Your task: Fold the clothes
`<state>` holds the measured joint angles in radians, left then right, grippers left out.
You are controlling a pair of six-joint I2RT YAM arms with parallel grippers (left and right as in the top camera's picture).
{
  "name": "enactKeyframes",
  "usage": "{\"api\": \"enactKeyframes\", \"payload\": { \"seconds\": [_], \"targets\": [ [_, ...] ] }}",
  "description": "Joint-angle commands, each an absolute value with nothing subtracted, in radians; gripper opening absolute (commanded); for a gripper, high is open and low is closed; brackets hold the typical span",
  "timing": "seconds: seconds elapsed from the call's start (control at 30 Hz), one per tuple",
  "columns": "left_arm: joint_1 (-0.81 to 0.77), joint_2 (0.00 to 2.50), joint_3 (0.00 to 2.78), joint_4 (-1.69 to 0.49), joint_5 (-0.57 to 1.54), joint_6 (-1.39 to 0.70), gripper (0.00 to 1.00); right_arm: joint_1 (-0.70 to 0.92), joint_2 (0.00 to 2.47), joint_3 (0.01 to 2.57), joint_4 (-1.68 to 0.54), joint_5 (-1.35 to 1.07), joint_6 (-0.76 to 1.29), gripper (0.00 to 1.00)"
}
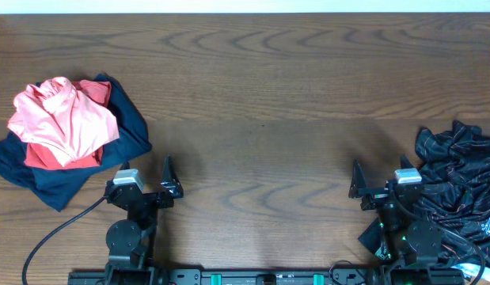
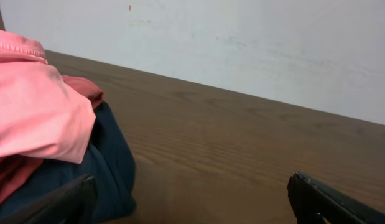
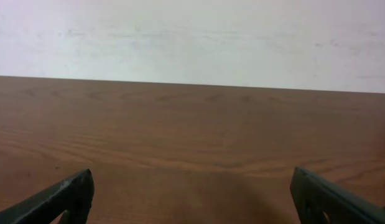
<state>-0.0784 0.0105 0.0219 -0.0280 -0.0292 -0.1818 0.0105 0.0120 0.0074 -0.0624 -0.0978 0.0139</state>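
While both arms are raised at the near edge of the desk point(image 1: 260, 95), the left tool point(image 1: 171, 180) and right tool point(image 1: 360, 188) are spread wide, gripping nothing. The salmon-pink T-shirt point(image 1: 66, 119) lies crumpled atop a red-orange shirt point(image 1: 47, 157) and a navy garment point(image 1: 130, 131) at far left, near the left tool but apart. A black patterned garment point(image 1: 458, 178) is heaped beside the right arm
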Motion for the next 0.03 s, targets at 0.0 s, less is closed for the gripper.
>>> {"api": "enactKeyframes", "payload": {
  "seconds": [0.0],
  "targets": [
    [-0.073, 0.004, 0.004, -0.070, -0.034, -0.169, 0.98, 0.014, 0.007, 0.006, -0.065, -0.105, 0.002, 0.99]
  ]
}}
